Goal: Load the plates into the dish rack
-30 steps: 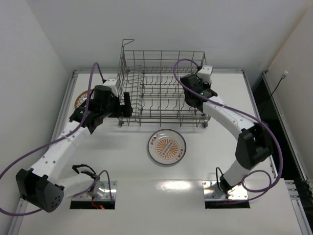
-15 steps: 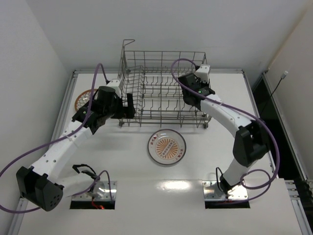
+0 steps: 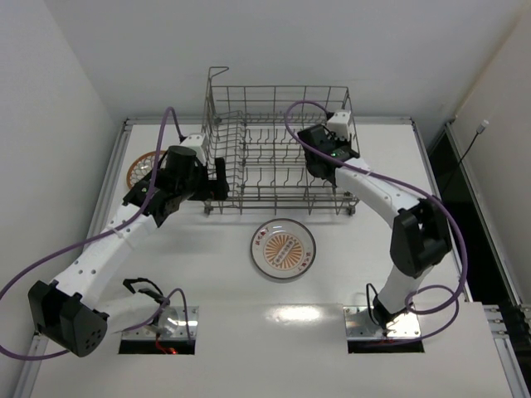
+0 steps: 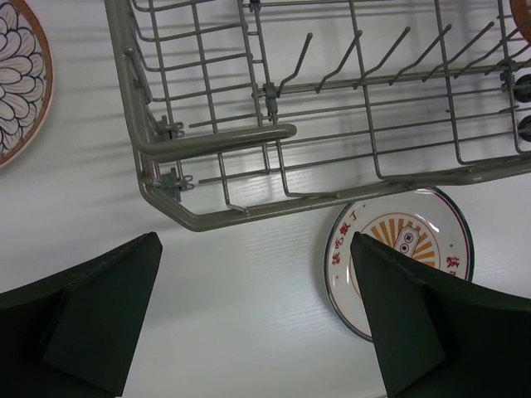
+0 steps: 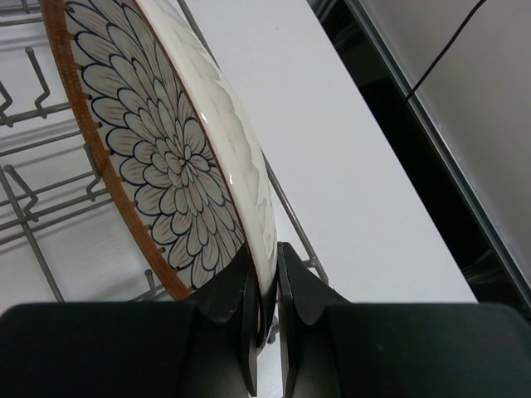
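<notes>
table (image 3: 207,286): white | walls (image 3: 332,50): white | cables (image 3: 41,267): purple, looped

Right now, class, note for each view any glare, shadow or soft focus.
Top external: glare patch on the table, towards its near edge. Left wrist: dish rack casts striped shadows. Right wrist: gloss streak on the held plate; right tool nearly black.

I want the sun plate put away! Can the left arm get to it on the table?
Probably yes. The left arm's jaws are open and empty, and the sun plate lies on bare table close by, beside the rack, with nothing in between.
</notes>
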Available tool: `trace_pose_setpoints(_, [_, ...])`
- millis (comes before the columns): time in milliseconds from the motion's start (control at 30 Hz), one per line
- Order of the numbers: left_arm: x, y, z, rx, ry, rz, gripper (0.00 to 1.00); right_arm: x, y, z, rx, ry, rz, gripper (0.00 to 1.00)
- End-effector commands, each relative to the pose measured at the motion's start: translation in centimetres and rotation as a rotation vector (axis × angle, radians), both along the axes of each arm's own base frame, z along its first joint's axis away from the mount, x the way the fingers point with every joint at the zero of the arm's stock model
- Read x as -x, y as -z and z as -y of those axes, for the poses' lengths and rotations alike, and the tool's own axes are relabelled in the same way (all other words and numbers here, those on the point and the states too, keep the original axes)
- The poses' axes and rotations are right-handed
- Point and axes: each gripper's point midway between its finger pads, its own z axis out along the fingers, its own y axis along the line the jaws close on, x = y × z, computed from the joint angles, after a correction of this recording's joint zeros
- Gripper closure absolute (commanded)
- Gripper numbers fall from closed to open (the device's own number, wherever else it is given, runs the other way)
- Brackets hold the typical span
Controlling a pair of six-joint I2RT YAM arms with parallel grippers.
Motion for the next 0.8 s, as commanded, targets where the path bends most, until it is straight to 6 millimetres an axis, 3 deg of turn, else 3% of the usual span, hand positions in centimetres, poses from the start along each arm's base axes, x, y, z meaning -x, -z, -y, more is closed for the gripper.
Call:
trace_pose_setpoints(0, [-0.6, -1.5, 0.6, 0.02, 0.004, 0.05, 0.0, 2.4, 5.3, 2.1, 0.125, -0.011, -0.278, 1.0])
trace_pose_setpoints(200, [-0.6, -1.1, 0.5, 0.016, 0.004, 0.041, 0.0, 3.1, 7.0, 1.4, 0.055, -0.05, -0.307, 0.97])
trace_pose_setpoints(500, [-0.6, -1.1, 0.5, 0.016, 0.004, 0.041, 0.0, 3.1, 6.9, 1.2, 0.036, -0.05, -0.294, 0.97])
trace_pose_setpoints(767, [-0.4, -0.7, 0.5, 0.012, 0.004, 0.033, 0.0, 3.2, 7.4, 0.7, 0.003, -0.069, -0.313, 0.9])
